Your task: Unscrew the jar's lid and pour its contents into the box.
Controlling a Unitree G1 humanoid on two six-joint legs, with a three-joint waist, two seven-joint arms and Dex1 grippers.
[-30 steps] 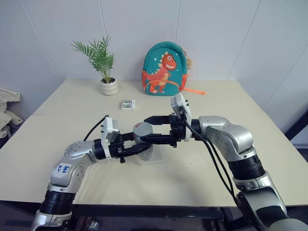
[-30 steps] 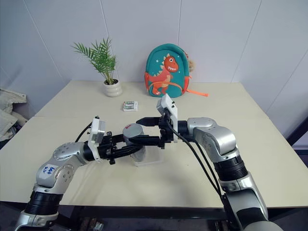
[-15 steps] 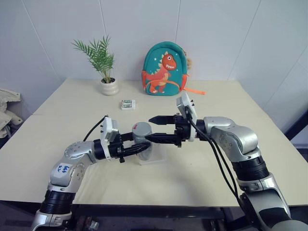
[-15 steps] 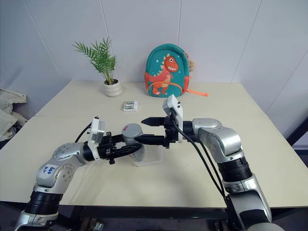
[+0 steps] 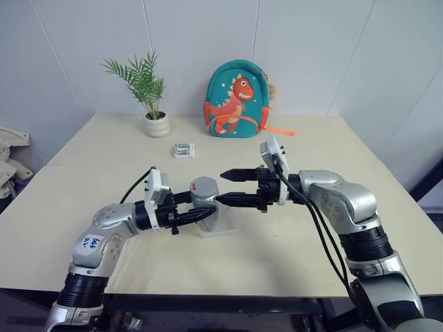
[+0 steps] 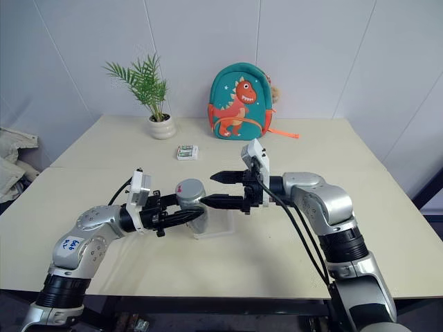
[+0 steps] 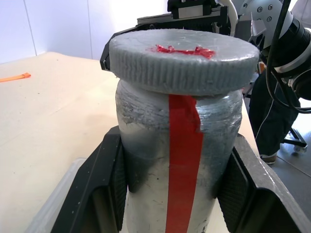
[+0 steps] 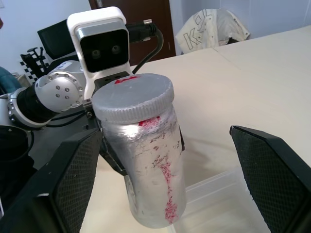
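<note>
My left gripper (image 5: 199,209) is shut on the jar (image 5: 206,207), a silvery cylinder with a red tape stripe (image 7: 182,160), and holds it upright just above the box (image 5: 230,223), a clear shallow tray on the table. The grey ridged lid (image 7: 183,58) sits on top of the jar. Black fingers (image 7: 104,184) press both sides of the jar. My right gripper (image 5: 223,188) points left, open, with its fingertips just right of the lid and apart from it. In the right wrist view the jar (image 8: 148,179) stands between the spread fingers (image 8: 73,179). The contents are hidden inside the jar.
A potted palm (image 5: 156,123) and a teal dinosaur backpack (image 5: 235,100) stand at the back of the beige table (image 5: 346,152). A small white-and-green packet (image 5: 184,150) lies behind the jar. Bundled cloth (image 5: 10,159) sits off the table's left side.
My right gripper has drawn back to the right: its open fingers straddled the lid before and now end beside it. The left gripper and the jar have stayed put.
</note>
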